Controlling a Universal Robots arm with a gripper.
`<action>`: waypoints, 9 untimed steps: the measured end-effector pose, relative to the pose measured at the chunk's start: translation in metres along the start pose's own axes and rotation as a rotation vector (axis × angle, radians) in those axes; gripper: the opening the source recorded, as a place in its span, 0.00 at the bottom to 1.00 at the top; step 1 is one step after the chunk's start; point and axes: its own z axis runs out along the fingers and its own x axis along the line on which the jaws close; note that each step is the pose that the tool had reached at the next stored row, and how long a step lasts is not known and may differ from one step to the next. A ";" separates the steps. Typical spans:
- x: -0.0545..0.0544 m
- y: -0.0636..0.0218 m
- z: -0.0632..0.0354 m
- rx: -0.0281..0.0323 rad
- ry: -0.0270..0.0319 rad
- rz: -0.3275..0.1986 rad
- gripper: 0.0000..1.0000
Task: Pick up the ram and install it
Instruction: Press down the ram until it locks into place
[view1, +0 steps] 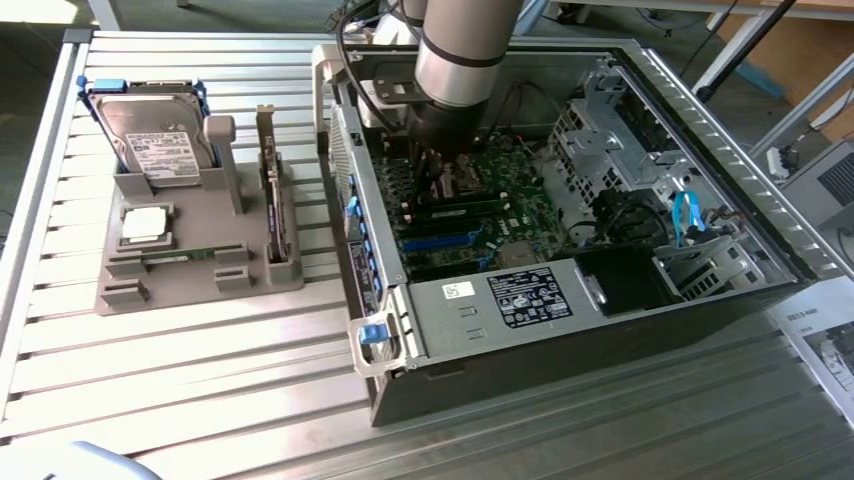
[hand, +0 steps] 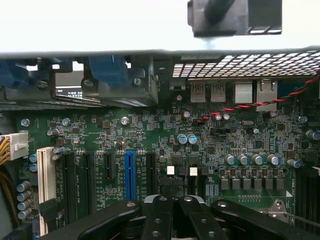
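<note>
The gripper (hand: 172, 200) sat closed over the motherboard (hand: 150, 145) inside the computer case (view1: 694, 110), at three o'clock on the slatted aluminium table (view1: 200, 370).

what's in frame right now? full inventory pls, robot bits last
computer case: 1, black and silver, open, on the exterior view's right
motherboard: 1, green, inside the case
blue slot: 1, blue, on the motherboard between black slots
power supply: 1, silver with black label, near edge of the case
blue cable: 1, blue, inside the case on the exterior view's right
parts holder: 1, grey, on the table at the exterior view's left
hard drive: 1, silver with blue rails, upright in the holder
upright card: 1, dark with metal bracket, in the holder
table: 1, slatted metal
arm: 1, grey, reaching into the case
gripper: 1, black, shut, just above the motherboard
</note>
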 end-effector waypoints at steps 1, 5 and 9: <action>0.000 0.0000 0.0000 0.0000 0.0000 0.000 0.10; 0.000 0.0000 0.0009 -0.0001 0.0000 0.000 0.10; 0.000 0.0000 0.0011 0.0000 0.0000 0.000 0.10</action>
